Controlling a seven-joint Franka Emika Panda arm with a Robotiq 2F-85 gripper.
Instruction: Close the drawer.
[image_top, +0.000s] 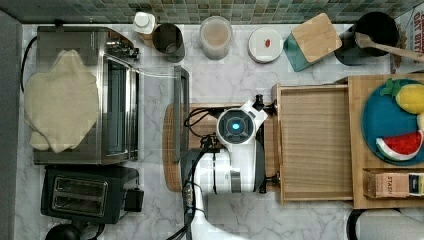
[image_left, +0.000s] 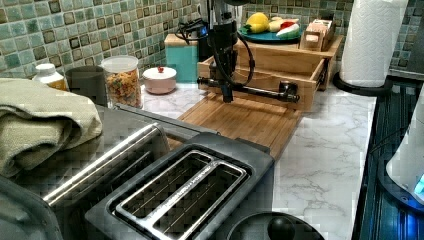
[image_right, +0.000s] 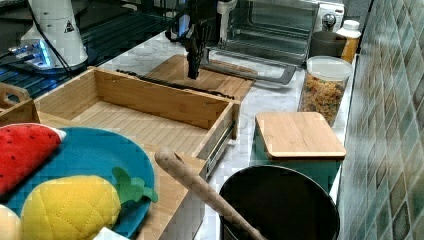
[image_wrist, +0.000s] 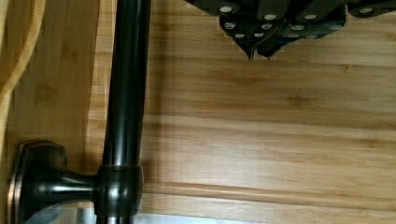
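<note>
- Hovering over cutting board (image_left: 240, 117): hand (image_wrist: 259, 52), fingers pressed together, holding nothing.
- Lying just beside: drawer (image_top: 315, 142) handle bar (image_wrist: 125, 93), long axis crosswise to closing push.

Your top view looks straight down on the counter, with the drawer (image_top: 315, 142) right of centre. Your left view sits low beside the toaster (image_left: 185, 192) and faces across the cutting board (image_left: 245, 117) toward the drawer (image_left: 260, 75). Your right view looks back the opposite way, from close beside the blue plate (image_right: 95, 160) over the drawer (image_right: 135, 107). These 3 views share drawer and cutting board. Your wrist view hangs close above the drawer's dark handle (image_wrist: 123, 107).
</note>
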